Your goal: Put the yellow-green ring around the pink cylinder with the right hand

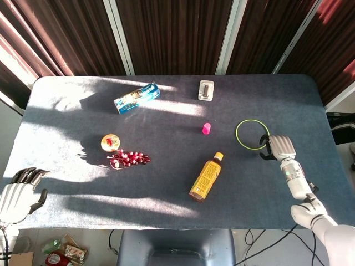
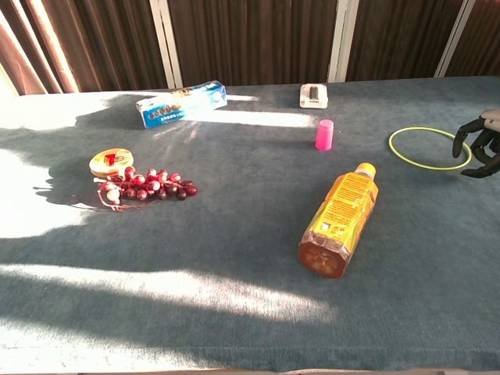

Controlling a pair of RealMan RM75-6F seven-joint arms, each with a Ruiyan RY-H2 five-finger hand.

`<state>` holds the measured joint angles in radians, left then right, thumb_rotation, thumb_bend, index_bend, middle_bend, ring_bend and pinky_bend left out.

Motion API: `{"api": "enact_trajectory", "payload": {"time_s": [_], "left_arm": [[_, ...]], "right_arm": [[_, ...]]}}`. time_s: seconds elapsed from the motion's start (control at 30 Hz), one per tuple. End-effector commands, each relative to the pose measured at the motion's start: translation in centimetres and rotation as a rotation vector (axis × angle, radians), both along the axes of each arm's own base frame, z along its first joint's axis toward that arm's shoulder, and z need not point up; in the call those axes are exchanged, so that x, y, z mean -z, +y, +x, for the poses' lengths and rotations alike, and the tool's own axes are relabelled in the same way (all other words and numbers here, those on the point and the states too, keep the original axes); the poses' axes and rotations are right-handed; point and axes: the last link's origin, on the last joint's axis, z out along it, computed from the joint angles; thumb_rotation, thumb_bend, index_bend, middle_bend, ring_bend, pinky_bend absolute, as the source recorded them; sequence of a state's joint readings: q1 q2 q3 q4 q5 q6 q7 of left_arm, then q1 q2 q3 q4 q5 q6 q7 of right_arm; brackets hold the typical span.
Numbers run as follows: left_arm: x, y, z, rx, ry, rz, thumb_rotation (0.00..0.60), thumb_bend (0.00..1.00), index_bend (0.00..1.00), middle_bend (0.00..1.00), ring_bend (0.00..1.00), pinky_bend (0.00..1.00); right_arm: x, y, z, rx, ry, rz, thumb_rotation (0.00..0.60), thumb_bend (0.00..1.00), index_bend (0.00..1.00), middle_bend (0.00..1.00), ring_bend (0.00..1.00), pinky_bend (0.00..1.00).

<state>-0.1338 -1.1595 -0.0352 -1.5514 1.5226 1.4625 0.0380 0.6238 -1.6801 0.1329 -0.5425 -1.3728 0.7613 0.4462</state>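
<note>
The yellow-green ring (image 1: 237,134) (image 2: 391,148) lies flat on the blue table cloth at the right. The pink cylinder (image 1: 206,128) (image 2: 324,134) stands upright a short way left of it. My right hand (image 1: 275,147) (image 2: 478,145) hovers at the ring's near right rim, fingers curved down and apart, holding nothing. I cannot tell whether the fingertips touch the ring. My left hand (image 1: 16,194) rests off the table's near left corner, empty, and shows only in the head view.
An orange juice bottle (image 1: 206,177) (image 2: 340,221) lies on its side, nearer than the cylinder. A blue box (image 1: 136,97), a small grey device (image 1: 206,90), a round tin (image 1: 110,142) and red berries (image 1: 128,158) sit further left and back.
</note>
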Motion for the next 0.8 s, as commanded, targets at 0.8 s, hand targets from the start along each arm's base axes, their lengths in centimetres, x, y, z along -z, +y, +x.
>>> {"api": "enact_trajectory", "payload": {"time_s": [0.8], "left_arm": [[-0.1,-0.1,0.0,0.001,-0.004,0.0,0.6,0.49,0.28,0.26,0.16,0.19]], "right_arm": [[1.5,-1.0,0.0,0.029,0.003,0.01,0.6,0.44,0.6,0.89,1.0,1.0]]}}
